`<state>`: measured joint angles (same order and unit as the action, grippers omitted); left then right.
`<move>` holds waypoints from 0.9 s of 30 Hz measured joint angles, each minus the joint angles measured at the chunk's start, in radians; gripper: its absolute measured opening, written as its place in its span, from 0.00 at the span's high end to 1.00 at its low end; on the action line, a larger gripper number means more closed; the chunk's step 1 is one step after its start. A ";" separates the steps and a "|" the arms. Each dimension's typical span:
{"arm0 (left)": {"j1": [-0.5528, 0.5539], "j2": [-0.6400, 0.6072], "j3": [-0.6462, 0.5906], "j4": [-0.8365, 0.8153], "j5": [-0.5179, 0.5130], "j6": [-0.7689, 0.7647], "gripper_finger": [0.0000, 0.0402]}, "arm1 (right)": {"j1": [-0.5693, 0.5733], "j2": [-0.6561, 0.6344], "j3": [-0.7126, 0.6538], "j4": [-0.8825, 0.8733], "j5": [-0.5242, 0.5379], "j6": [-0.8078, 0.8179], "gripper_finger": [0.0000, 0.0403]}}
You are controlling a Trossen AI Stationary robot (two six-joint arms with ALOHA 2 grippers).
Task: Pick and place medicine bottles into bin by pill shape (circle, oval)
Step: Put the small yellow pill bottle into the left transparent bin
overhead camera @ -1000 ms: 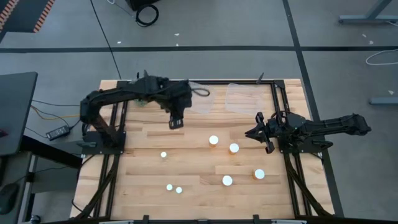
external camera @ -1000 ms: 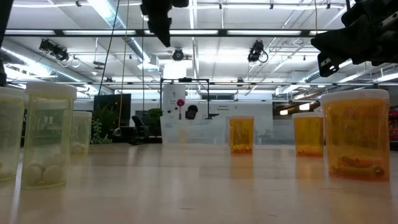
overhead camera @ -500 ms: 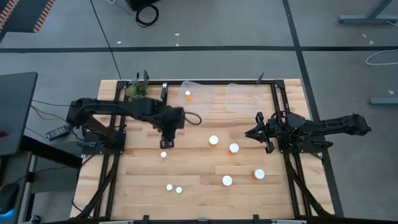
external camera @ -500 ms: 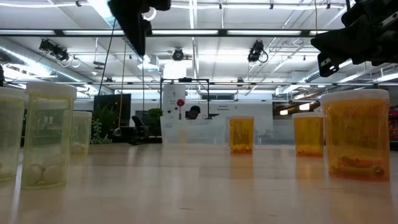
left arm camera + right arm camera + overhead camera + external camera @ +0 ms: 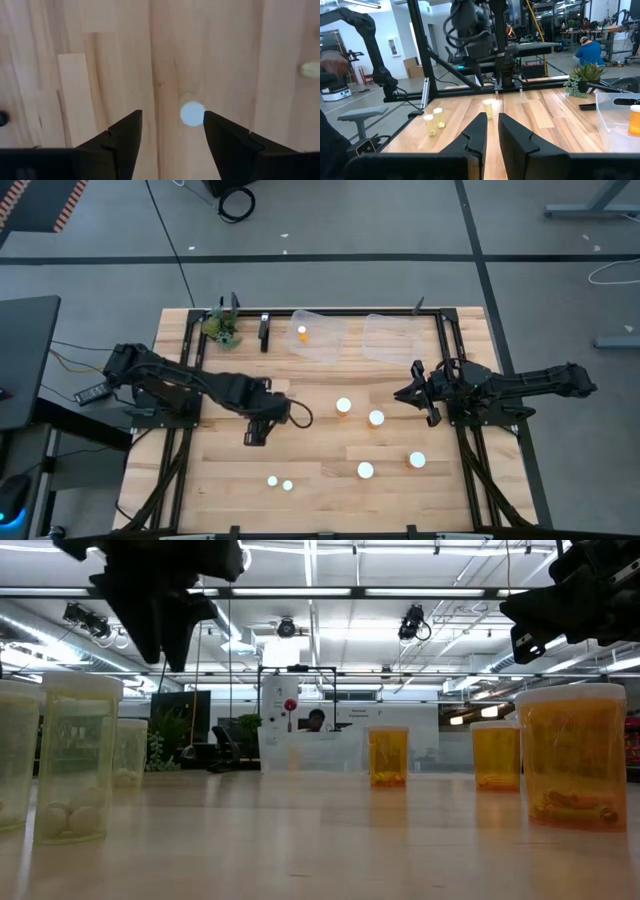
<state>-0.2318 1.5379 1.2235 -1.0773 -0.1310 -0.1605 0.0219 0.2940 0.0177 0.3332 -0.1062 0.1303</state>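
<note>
My left gripper (image 5: 255, 430) is open and points down over a tiny white-capped bottle (image 5: 192, 113). The bottle stands on the table between the fingers, close to one of them and touching neither. In the high view the gripper hides it. Two more tiny bottles (image 5: 272, 479) (image 5: 287, 485) stand nearer the front edge. Several wider amber bottles (image 5: 344, 405) (image 5: 376, 418) (image 5: 417, 460) (image 5: 366, 470) stand at the middle right. One bottle (image 5: 302, 332) sits in the left clear bin (image 5: 325, 345). My right gripper (image 5: 408, 394) is shut and empty, raised at the table's right.
A second clear bin (image 5: 390, 337) stands at the far edge beside the first. A small green plant (image 5: 222, 328) and a dark object (image 5: 264, 330) are at the far left. Black frame rails (image 5: 190, 420) (image 5: 460, 450) run along both sides.
My left gripper has moved from beside the left bin toward the table's near edge and a little left, and now stands over the tiny bottle. The bottle in the bin, hidden under the arm before, now shows. My right arm has kept still.
</note>
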 joint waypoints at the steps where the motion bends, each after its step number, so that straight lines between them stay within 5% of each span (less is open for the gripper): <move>1: -0.008 0.000 -0.010 0.009 -0.013 -0.006 0.43 | 0.000 0.000 0.000 0.000 0.000 0.000 0.87; 7: -0.062 -0.019 -0.062 0.030 -0.096 -0.012 0.39 | 0.000 0.000 0.000 0.000 0.000 0.000 0.87; 27: -0.068 -0.224 -0.324 0.115 -0.097 -0.042 0.41 | 0.000 0.000 0.000 -0.002 0.000 0.000 0.87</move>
<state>-0.2996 1.3136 0.8996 -0.9623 -0.2282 -0.2023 0.0223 0.2939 0.0174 0.3310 -0.1062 0.1303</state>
